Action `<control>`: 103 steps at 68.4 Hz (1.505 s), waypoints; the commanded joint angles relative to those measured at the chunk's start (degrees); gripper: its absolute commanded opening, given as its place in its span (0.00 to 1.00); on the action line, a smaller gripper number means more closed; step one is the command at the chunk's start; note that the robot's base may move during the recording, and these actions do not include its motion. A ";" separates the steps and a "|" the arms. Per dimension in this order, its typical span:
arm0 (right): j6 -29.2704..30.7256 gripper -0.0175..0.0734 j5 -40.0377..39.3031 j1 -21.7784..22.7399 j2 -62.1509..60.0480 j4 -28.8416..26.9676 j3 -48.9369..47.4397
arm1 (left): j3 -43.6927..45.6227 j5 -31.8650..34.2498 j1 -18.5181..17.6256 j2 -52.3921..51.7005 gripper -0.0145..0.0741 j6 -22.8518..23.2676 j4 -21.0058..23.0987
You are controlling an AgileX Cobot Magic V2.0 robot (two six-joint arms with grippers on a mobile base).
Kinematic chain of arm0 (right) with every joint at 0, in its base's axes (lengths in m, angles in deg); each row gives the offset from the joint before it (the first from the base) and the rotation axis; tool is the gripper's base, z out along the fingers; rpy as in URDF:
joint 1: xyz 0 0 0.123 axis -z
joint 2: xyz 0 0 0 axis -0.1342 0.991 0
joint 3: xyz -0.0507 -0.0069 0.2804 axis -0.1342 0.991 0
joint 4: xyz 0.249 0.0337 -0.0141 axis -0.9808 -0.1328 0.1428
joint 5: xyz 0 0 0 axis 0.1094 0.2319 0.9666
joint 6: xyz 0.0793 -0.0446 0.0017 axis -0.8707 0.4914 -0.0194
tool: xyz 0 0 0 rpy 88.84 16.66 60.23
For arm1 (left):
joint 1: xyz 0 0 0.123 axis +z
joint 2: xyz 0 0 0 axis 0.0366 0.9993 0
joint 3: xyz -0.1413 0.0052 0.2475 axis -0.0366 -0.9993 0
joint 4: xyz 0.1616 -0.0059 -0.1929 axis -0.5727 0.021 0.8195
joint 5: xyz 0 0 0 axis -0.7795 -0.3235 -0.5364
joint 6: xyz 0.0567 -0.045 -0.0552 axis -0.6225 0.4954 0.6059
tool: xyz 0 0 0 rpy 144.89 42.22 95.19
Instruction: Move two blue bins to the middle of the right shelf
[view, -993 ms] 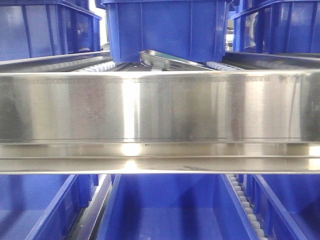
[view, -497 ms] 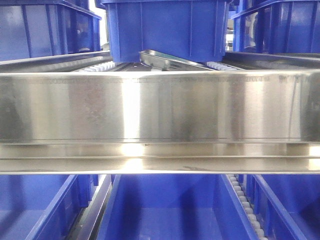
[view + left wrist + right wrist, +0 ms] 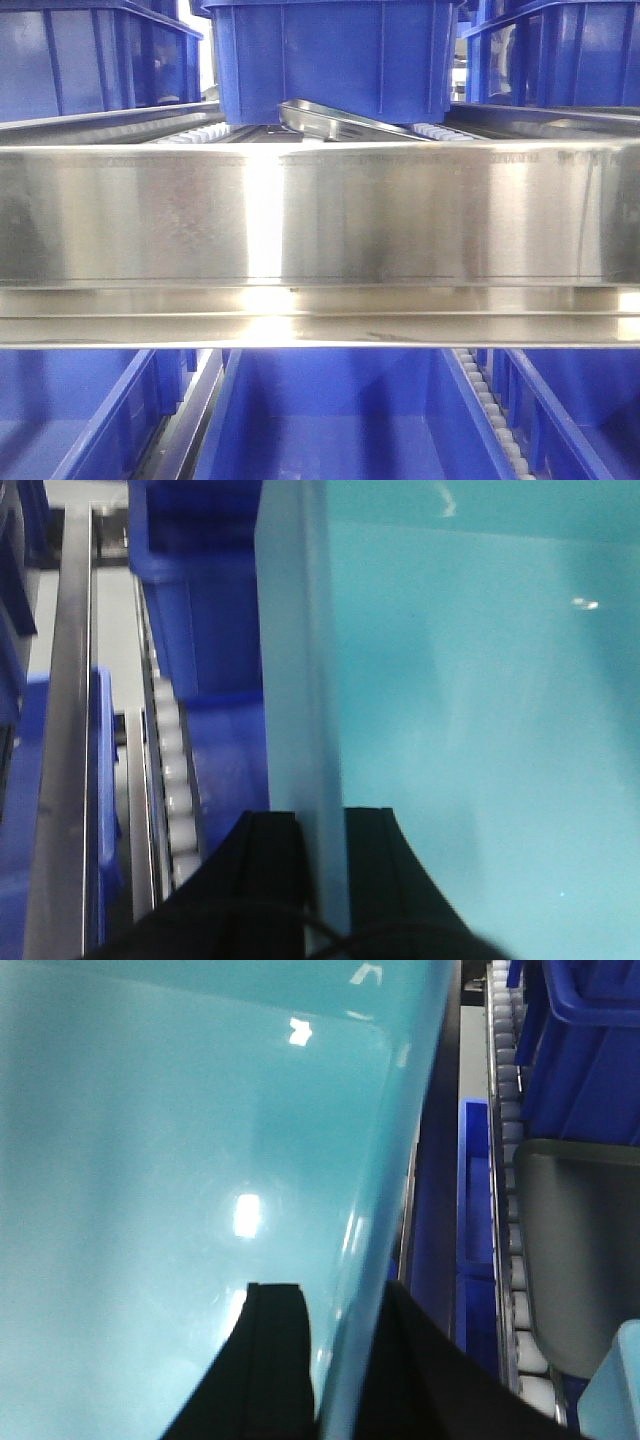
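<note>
A blue bin [image 3: 330, 60] sits at the top centre of the front view, above the steel shelf beam. In the wrist views another bin's inside looks pale cyan. My left gripper [image 3: 322, 815] is shut on the bin's left wall [image 3: 295, 630], with one black finger on each side. My right gripper [image 3: 345, 1290] is shut on the bin's right wall [image 3: 395, 1150] in the same way. The bin floor [image 3: 180, 1140] fills most of both wrist views. Neither gripper shows in the front view.
A wide steel shelf beam [image 3: 320, 215] crosses the front view. Other blue bins stand at upper left [image 3: 90, 60], upper right [image 3: 560, 50] and below [image 3: 330, 420]. A metal tray [image 3: 340, 122] lies in front of the centre bin. Roller tracks [image 3: 170, 780] [image 3: 505, 1110] flank the bin. A grey bin [image 3: 580, 1250] sits on the right.
Almost nothing has changed. The glare on the steel beam has drifted slightly to the right. Both grippers keep their hold on the bin.
</note>
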 commanded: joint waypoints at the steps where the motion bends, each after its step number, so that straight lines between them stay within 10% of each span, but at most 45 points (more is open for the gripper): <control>1: 1.36 0.02 -0.80 -0.02 -0.59 -1.27 -0.65 | 0.63 8.64 -0.46 -0.95 0.04 -0.09 2.80; 103: 1.36 0.02 -2.51 -0.02 -0.59 -1.27 -0.65 | 0.63 12.04 -0.46 -0.95 0.04 -0.09 2.68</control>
